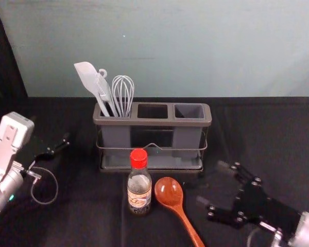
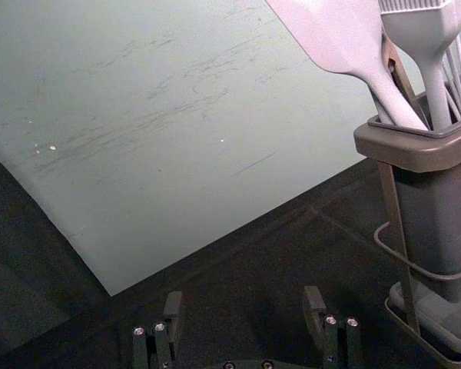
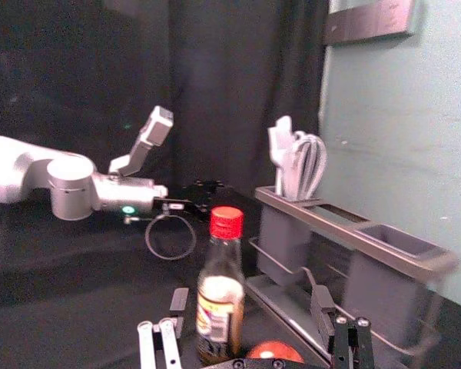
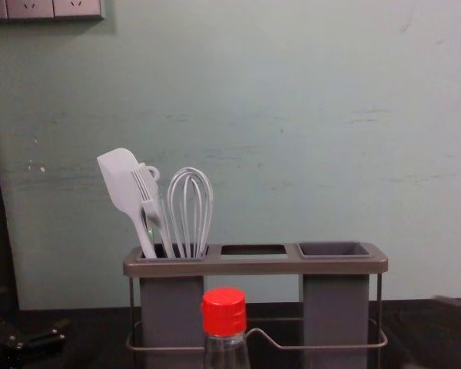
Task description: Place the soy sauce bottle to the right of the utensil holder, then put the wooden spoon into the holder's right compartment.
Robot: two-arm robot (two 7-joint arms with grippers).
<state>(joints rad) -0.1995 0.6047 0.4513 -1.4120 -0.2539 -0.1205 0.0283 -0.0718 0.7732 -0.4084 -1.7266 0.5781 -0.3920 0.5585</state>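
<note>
Soy sauce bottle [image 1: 139, 193] upright in front of utensil holder [image 1: 153, 122]; wooden spoon [image 1: 169, 192] lies just right of the bottle.
Right gripper [image 1: 209, 182] is positioned right of the spoon, jaws spread; left gripper [image 1: 58, 145] is located left of the holder, jaws also spread. Spoon bowl faces the holder. Whisk [image 1: 123, 92] and spatula [image 1: 86, 75] occupy the left compartment.

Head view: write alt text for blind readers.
A soy sauce bottle, wooden spoon to its right, stands before a utensil holder with a spatula and whisk in its left compartment. The open right claw is right of the spoon; left claw, far left.
</note>
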